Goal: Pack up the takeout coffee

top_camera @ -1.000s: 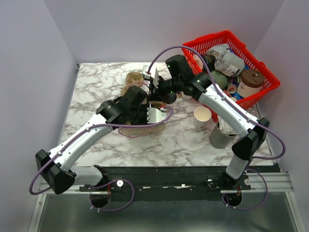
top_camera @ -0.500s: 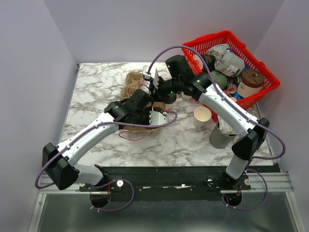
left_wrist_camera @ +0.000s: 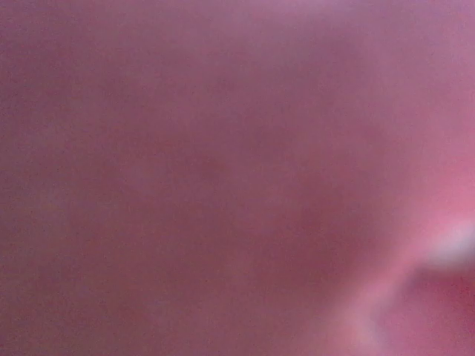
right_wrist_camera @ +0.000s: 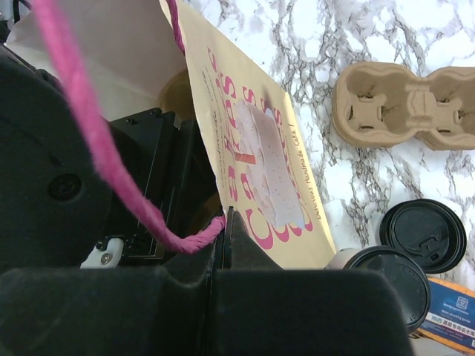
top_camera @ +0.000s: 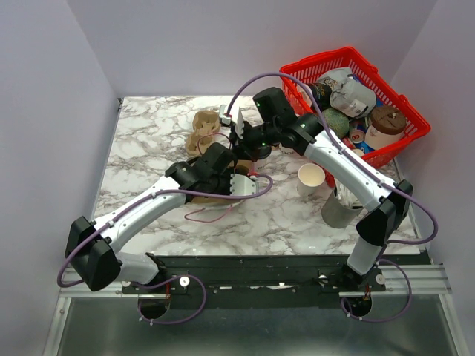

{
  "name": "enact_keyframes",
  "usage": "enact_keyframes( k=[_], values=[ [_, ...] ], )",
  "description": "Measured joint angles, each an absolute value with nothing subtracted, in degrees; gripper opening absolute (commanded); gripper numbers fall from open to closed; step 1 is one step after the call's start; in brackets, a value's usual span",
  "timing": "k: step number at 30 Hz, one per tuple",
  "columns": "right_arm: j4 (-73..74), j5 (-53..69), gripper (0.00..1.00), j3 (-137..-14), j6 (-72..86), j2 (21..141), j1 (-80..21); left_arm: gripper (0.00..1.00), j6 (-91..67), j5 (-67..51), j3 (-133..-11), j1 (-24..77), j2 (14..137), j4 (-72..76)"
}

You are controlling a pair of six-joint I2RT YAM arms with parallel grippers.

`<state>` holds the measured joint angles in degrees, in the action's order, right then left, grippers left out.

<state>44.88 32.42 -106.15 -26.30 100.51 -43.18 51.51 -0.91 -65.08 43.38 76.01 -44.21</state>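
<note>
marble table: right tool pinching paper bag; lidded coffee beside (right wrist only); left tool unreadable, pink blur.

Takeout coffee stands just beside the paper bag.

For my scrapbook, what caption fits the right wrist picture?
Pink-handled paper bag beside cup carrier, loose lid and lidded coffee.

Marble table (cup carrier, 1 lidless cup)
</note>
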Motion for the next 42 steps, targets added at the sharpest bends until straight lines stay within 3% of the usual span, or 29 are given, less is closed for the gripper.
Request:
enact_keyframes(
  k=[15, 19, 26, 42],
  values=[
    [44.9, 32.4, 0.0, -106.1, -25.0, 100.5, -43.2, 0.03, 51.6, 2.1, -62.7, 43.5, 74.6, -39.8],
    [45.1, 32.5, 0.0, -106.2, -24.9, 100.6, -43.2, 0.12, 51.8, 2.2, -61.5, 43.5, 74.6, -38.2],
    [46.9, 34.2, 0.0, -107.7, -24.4, 101.9, -42.3, 0.1, 52.5, 3.1, -60.4, 43.5, 74.8, -36.9],
    [56.8, 39.7, 0.0, -121.9, -22.2, 109.3, -41.0, 0.07, 47.1, -3.1, -74.2, 43.5, 75.0, -53.5]
  ],
)
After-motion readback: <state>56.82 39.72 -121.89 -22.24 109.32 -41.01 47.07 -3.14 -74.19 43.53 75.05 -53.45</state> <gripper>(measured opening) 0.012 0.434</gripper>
